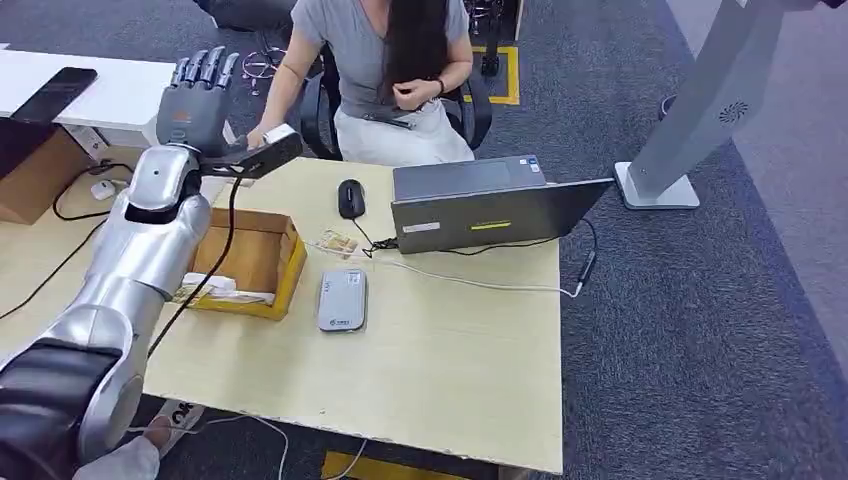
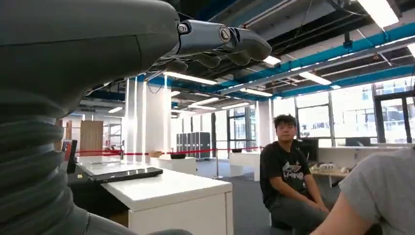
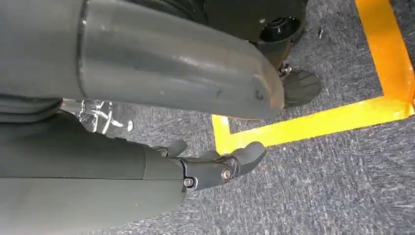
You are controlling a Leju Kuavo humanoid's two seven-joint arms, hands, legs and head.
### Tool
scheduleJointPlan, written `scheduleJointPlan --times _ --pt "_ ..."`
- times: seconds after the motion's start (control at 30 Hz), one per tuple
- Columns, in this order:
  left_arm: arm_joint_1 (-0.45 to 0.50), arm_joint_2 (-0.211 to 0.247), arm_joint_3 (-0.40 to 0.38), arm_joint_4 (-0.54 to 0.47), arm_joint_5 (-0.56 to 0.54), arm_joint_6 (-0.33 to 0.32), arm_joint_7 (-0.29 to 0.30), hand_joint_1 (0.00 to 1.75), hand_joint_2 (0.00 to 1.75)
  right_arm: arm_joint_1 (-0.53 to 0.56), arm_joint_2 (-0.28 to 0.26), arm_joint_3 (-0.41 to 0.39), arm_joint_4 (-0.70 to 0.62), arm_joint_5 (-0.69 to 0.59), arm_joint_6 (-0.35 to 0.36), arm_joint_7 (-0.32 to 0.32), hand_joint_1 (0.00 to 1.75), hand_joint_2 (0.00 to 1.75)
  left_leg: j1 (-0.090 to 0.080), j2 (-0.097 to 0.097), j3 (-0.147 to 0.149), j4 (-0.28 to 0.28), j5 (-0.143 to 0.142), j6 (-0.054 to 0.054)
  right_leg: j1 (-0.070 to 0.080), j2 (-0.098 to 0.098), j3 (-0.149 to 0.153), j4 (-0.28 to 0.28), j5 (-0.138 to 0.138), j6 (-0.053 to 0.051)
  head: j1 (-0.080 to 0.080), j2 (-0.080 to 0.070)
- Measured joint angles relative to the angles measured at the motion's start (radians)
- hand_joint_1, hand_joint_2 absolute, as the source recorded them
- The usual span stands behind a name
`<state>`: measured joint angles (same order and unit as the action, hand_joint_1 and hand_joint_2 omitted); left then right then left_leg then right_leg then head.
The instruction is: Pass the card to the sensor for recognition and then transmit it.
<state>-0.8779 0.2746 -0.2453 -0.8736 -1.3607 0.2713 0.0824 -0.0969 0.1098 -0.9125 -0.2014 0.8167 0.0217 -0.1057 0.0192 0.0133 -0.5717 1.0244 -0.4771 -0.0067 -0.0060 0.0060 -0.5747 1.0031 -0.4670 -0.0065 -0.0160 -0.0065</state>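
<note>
My left hand [image 1: 200,92] is raised high over the table's far left corner, fingers pointing up and apart, near the hand [image 1: 260,134] of a seated person [image 1: 385,70]. In the left wrist view its fingers [image 2: 222,41] are spread with nothing between them. A small white sliver [image 1: 229,132] shows between my hand and the person's; I cannot tell whether it is the card. The grey card sensor [image 1: 342,300] lies flat on the table beside a cardboard box [image 1: 292,262] holding white items [image 1: 215,288]. My right hand [image 3: 220,166] hangs over the carpet, fingers loose, holding nothing.
An open laptop [image 1: 490,205], a black mouse [image 1: 350,198] and white cables [image 1: 470,280] lie on the wooden table [image 1: 450,380]. A white stand [image 1: 690,120] rises at the right. A second seated person [image 2: 288,176] and a white desk [image 2: 171,193] lie beyond.
</note>
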Motion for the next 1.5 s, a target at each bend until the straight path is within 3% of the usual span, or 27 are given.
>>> scheduleJointPlan --times 0.83,1.3,1.33,1.5 --pt "-0.017 0.006 -0.022 0.066 0.009 0.002 0.000 0.00 1.75 0.000 0.000 0.000 0.000 0.000 0.001 0.000 0.00 0.00 0.000 0.000 0.000 0.000 0.000 0.000 0.000 0.000 0.000 0.000 0.000 0.000 0.000 0.000" --pt "-0.010 -0.007 -0.047 0.074 0.029 0.040 0.000 0.00 1.75 0.006 0.000 0.000 0.000 -0.005 0.006 -0.017 0.00 0.00 0.000 0.000 0.000 0.000 0.000 0.000 0.000 0.000 0.000 0.000 0.000 0.000 0.000 0.000" --pt "-0.009 -0.008 -0.047 0.074 0.030 0.042 0.000 1.75 1.75 0.006 0.000 0.000 0.000 -0.005 0.006 -0.017 0.00 0.00 0.000 0.000 -0.001 0.000 0.000 0.000 0.000 0.000 0.000 0.000 0.000 0.000 0.000 0.000" --pt "-0.007 -0.011 -0.052 0.074 0.044 0.045 -0.011 1.75 1.75 0.006 0.000 0.000 0.000 -0.005 0.007 -0.019 0.00 0.00 0.000 0.000 -0.001 0.000 0.000 0.000 0.000 0.000 0.000 0.000 0.000 0.000 0.000 0.000"
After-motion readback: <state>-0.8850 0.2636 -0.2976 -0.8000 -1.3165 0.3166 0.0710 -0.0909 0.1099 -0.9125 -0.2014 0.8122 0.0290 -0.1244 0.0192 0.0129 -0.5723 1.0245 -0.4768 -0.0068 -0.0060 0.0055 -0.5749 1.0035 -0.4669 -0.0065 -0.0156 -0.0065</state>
